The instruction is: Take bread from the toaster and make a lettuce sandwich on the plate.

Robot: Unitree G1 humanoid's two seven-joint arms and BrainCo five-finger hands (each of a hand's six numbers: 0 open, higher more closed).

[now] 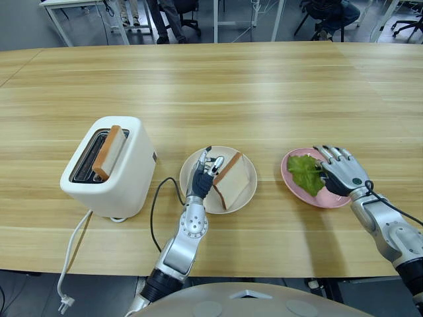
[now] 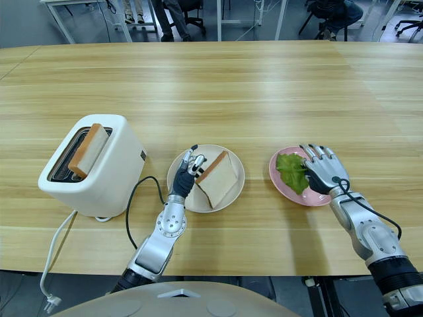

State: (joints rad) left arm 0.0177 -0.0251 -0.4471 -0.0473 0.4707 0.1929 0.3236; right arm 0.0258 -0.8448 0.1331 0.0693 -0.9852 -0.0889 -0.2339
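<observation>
A white toaster (image 1: 125, 181) stands at the left with one bread slice (image 1: 109, 152) sticking up from its slot. On the cream plate (image 1: 248, 198) in the middle a second bread slice (image 1: 234, 179) rests tilted, its left edge raised. My left hand (image 1: 203, 176) is at that slice's upper left corner, fingers opening. A green lettuce leaf (image 1: 305, 173) lies on the pink plate (image 1: 324, 200) at the right. My right hand (image 1: 342, 170) hovers over the plate's right half, palm down, fingers stretched, thumb touching the leaf's edge.
The toaster's white cable (image 1: 156, 211) hangs over the table's front edge, and a separate black cable loops between the toaster and the cream plate. The wooden table (image 1: 218, 92) stretches far behind the plates. Chairs and desks stand in the room beyond.
</observation>
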